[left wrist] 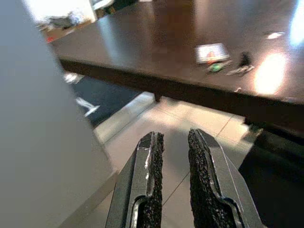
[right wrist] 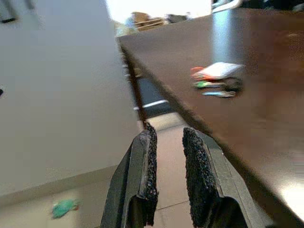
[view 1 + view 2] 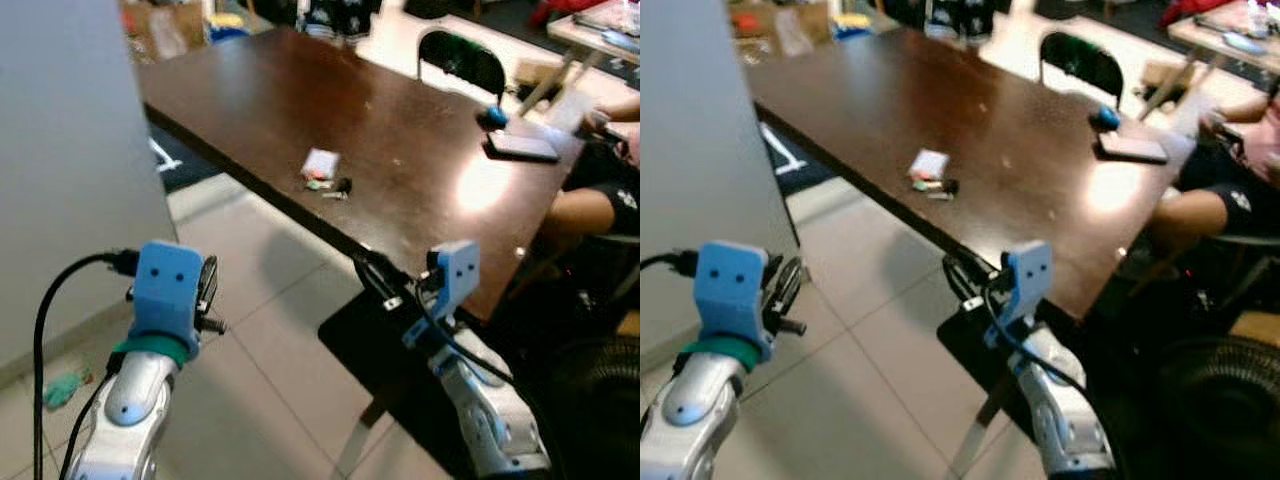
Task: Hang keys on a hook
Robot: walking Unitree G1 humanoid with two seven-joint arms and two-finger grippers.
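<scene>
A bunch of keys [image 3: 326, 184] with green and black fobs lies beside a small white tag [image 3: 320, 162] on the dark wooden table [image 3: 260, 100], a little in from its near edge. My left gripper [image 3: 208, 286] hangs over the tiled floor, left of the table and short of it. Its fingers [image 1: 153, 156] stand a narrow gap apart with nothing between them. My right gripper [image 3: 378, 278] is by the table's near edge, right of the keys [image 2: 216, 86], also slightly open and empty.
A grey wall [image 3: 70, 150] rises close on my left. A person [image 3: 600, 200] sits at the table's right end near a dark flat device [image 3: 520, 147]. A black chair [image 3: 460, 60] stands behind. A black mat [image 3: 365, 345] lies underneath, a green scrap [image 3: 62, 388] by the wall.
</scene>
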